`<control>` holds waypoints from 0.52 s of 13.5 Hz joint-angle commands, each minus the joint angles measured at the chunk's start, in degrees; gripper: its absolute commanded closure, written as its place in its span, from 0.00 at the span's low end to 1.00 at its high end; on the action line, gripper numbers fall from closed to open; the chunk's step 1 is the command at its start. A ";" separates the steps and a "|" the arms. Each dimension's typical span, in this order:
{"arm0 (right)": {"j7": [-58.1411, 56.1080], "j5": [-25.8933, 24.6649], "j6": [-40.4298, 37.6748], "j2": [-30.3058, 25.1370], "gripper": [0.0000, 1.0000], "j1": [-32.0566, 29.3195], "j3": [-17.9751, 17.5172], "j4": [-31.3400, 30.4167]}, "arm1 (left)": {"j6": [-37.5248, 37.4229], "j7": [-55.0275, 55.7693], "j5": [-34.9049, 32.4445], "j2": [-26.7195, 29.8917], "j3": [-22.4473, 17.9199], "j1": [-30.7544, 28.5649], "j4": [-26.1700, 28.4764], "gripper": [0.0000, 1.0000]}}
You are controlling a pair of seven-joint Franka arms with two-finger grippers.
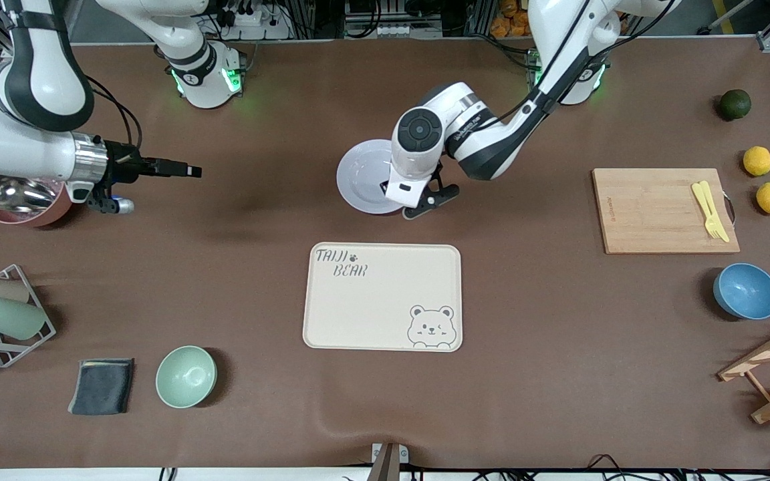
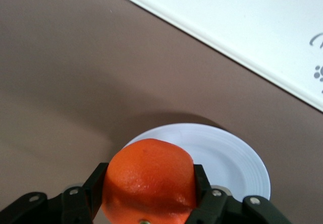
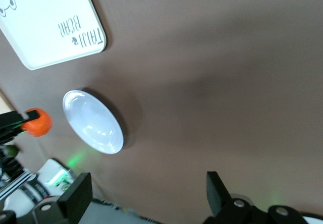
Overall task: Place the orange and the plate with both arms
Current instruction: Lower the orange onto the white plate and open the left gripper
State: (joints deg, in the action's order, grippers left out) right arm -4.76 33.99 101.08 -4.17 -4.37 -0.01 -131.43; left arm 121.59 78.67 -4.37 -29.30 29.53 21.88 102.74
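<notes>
My left gripper (image 1: 428, 200) is shut on the orange (image 2: 149, 181), a round red-orange fruit gripped between both fingers. It holds the orange over the edge of the pale plate (image 1: 361, 177), which lies on the table, farther from the front camera than the cream bear tray (image 1: 383, 296). The hand hides the orange in the front view. The right wrist view shows the orange (image 3: 38, 122) just beside the plate (image 3: 93, 121). My right gripper (image 1: 191, 172) is open and empty, over bare table toward the right arm's end.
A pink pot (image 1: 24, 200) and a cup rack (image 1: 4, 314) are at the right arm's end, with a grey cloth (image 1: 102, 385) and a green bowl (image 1: 186, 376). At the left arm's end are a cutting board (image 1: 666, 210), lemons (image 1: 757, 160), a blue bowl (image 1: 746, 290).
</notes>
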 commanded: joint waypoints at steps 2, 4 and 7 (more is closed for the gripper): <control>-0.69 2.57 -2.29 2.58 0.00 -2.14 -0.61 0.12 | 2.06 4.91 0.15 -2.42 -0.44 3.51 -1.49 1.00; -0.95 3.00 -3.34 3.99 0.00 -2.14 -0.61 0.12 | 3.73 8.68 0.07 -4.35 -0.44 5.45 -1.31 0.95; -1.22 5.29 -3.17 6.27 0.00 -1.87 -0.61 0.47 | 6.80 9.22 0.15 -7.52 -0.70 8.61 -1.40 0.95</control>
State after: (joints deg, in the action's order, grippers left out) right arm -4.92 37.35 98.49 0.67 -5.21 -0.02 -131.51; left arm 126.63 86.75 -4.37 -34.46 29.45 28.49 102.57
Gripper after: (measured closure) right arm 0.000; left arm 0.291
